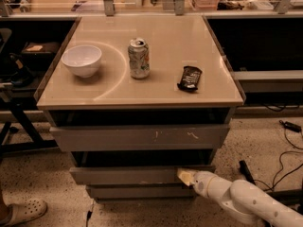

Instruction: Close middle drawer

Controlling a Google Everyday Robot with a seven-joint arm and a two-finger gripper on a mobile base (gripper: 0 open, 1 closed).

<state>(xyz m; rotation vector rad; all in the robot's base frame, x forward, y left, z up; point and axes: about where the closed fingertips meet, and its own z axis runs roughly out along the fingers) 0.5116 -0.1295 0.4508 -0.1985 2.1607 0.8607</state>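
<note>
The middle drawer (pixel 128 175) is a wide grey plain front under the scratched top front (pixel 142 137). It sticks out a good way from the cabinet, with a dark gap above it. My gripper (pixel 185 176) comes in from the lower right on a white arm and its pale tip touches the right end of the drawer front. The narrow bottom front (pixel 137 192) sits just below.
On the tan tabletop (pixel 161 37) stand a white bowl (pixel 82 59), a soda can (pixel 138 58) and a dark snack bar (pixel 190 77). Cables (pixel 284 150) lie on the floor at right. A shoe (pixel 21 211) is at lower left.
</note>
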